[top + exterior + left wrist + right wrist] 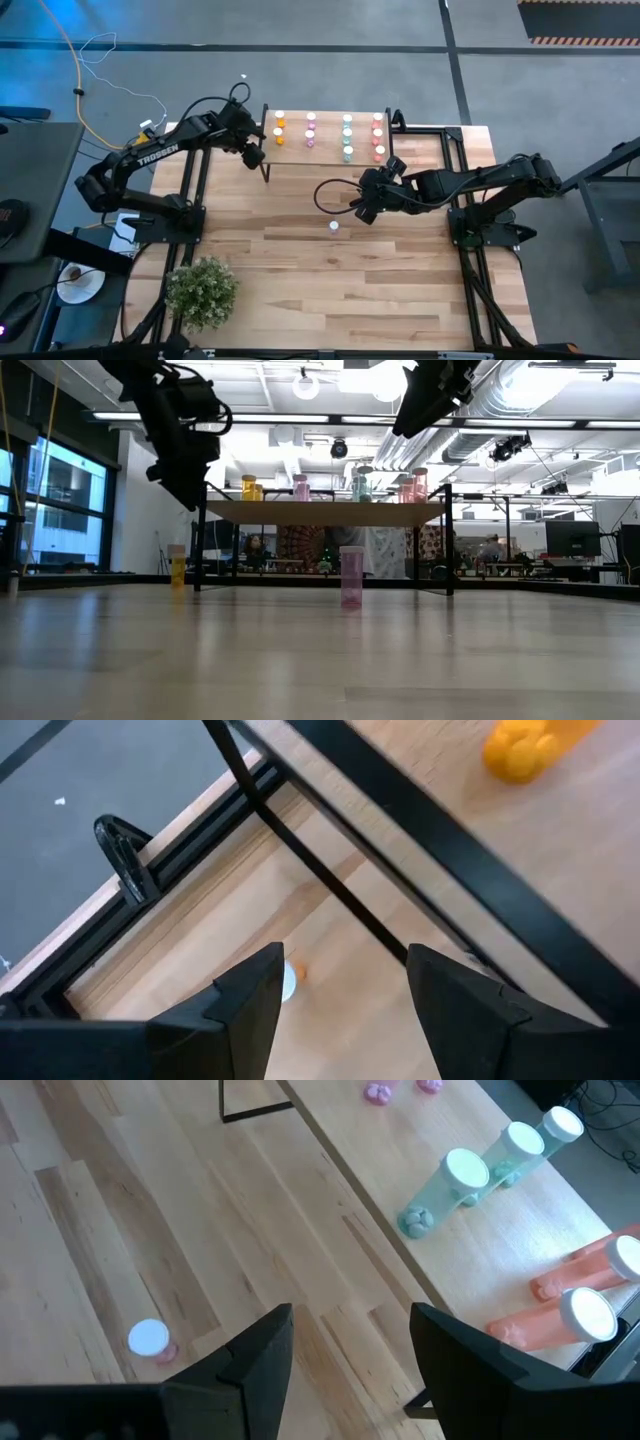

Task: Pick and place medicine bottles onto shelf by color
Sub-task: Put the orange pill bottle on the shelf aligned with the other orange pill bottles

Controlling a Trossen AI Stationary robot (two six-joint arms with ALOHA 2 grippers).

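While open, both hands (252, 152) (362, 208) aloft

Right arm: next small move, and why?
Probably lower the right gripper toward the pink bottle standing alone on the table. Its fingers are open and empty, the bottle sits just ahead of them, and the shelf already holds pink ones.

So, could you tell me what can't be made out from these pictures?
- High view: the orange bottle on the table is hidden under the left gripper.
- Low view: rear bottles on the shelf are hidden behind the front ones, so no count there.
- Left wrist view: that bottle is partly hidden by a finger.
- Right wrist view: the red bottles are cut off by the edge.
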